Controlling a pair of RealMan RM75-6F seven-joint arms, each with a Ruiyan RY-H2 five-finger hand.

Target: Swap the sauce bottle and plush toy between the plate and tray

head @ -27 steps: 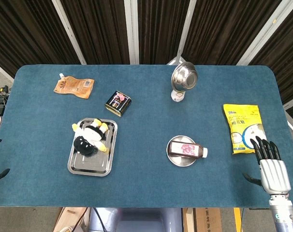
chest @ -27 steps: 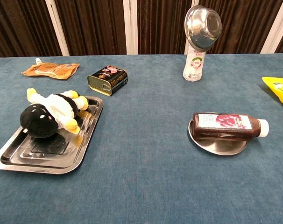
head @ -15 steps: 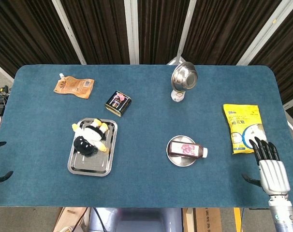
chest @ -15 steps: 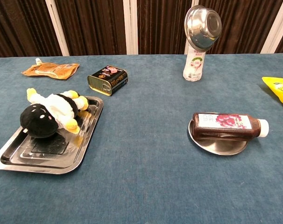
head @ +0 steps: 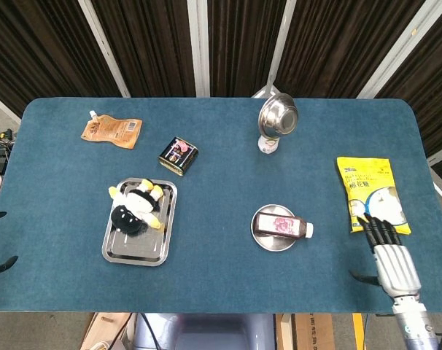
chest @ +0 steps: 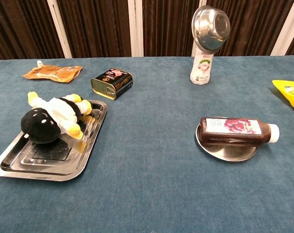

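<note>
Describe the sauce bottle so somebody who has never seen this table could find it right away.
Start at the blue table and look right of centre on the near half, where a small round steel plate sits. The sauce bottle lies on its side across that plate, white cap pointing right. It is dark brown with a pink label, unlike the upright white bottle farther back with a steel bowl on top.

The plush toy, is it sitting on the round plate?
No, the plush toy lies in the tray; the plate holds the sauce bottle.

Toy (chest: 51,119) lying on tray (chest: 21,167); bottle (chest: 236,131) flat across plate (chest: 224,149). Can (chest: 112,82), pouch (chest: 52,73), upright bottle (chest: 202,68) capped by bowl (chest: 211,22) behind. Both hands visible.
</note>
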